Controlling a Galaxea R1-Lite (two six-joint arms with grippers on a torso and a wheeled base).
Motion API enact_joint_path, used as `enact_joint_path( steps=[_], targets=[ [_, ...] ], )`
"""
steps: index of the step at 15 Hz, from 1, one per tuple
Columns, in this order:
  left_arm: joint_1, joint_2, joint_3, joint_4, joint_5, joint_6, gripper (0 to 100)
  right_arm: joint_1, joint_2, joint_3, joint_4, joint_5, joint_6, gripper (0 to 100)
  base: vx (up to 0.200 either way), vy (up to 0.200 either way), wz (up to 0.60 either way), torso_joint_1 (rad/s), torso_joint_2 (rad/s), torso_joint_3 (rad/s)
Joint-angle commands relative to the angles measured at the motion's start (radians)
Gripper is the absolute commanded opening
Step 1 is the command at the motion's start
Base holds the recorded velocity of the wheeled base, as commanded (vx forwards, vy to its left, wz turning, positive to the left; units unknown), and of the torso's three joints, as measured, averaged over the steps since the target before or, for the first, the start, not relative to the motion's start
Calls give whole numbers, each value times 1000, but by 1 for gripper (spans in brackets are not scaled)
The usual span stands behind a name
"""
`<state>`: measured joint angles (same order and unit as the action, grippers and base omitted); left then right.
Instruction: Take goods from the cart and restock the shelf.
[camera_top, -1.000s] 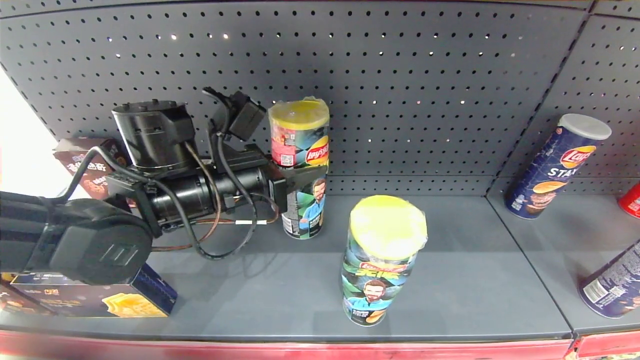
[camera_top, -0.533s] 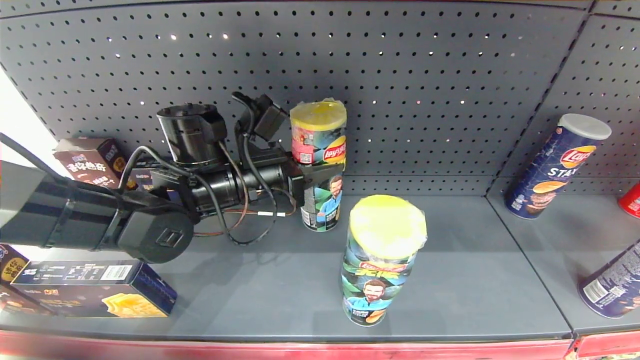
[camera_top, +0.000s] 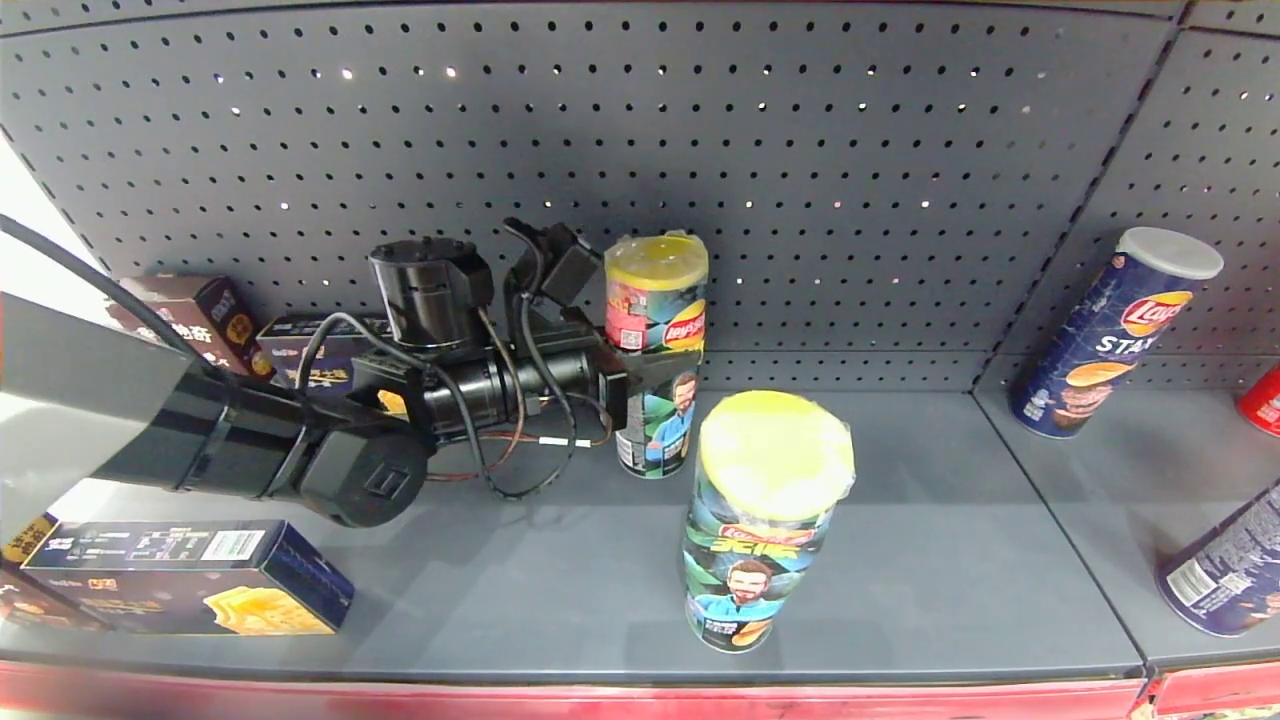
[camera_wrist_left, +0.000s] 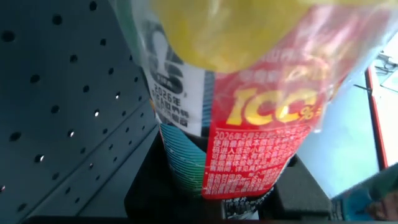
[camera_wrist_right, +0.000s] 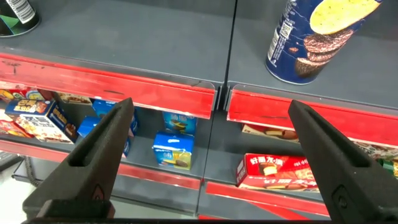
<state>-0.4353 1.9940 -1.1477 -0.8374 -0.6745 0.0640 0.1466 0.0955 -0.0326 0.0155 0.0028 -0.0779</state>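
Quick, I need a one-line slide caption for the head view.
Left gripper holds a yellow-lidded chip can upright at the back of the shelf, behind a matching can.

- Frame centre: a crisp can (camera_top: 655, 300) upright near the back of the shelf (camera_top: 950, 560), before the pegboard wall (camera_top: 800, 150), the left claw (camera_top: 650, 378) clamped round its middle from the left.
- A second can (camera_top: 765, 520) stands lower right of it, apart, nearer the shelf's front.
- Lower left: a box (camera_top: 190, 590) lies flat at the front edge.
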Motion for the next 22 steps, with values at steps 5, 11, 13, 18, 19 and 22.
enact_joint_path(
  steps=[5, 11, 13, 18, 19, 22],
  targets=[
    [-26, 54, -44, 0, 1, -1, 0, 1, 4, 0, 1, 0, 0, 100, 0, 0, 0, 0, 0, 0],
    [-34, 69, -50, -22, 1, -6, 100, 1, 4, -1, 3, 2, 0, 100, 0, 0, 0, 0, 0, 0],
    [-33, 60, -34, -45, 3, -32, 100, 1, 4, -1, 3, 2, 0, 100, 0, 0, 0, 0, 0, 0],
    [-22, -61, 138, -52, 12, -29, 100, 1, 3, -1, 3, 2, 0, 100, 0, 0, 0, 0, 0, 0],
    [-20, -70, 155, -52, 15, -27, 100, 1, 4, -1, 3, 2, 0, 100, 0, 0, 0, 0, 0, 0],
    [-20, -116, 226, -37, 87, -23, 100, 1, 4, -1, 3, 3, 1, 100, 0, 0, 0, 0, 0, 0]
  ],
)
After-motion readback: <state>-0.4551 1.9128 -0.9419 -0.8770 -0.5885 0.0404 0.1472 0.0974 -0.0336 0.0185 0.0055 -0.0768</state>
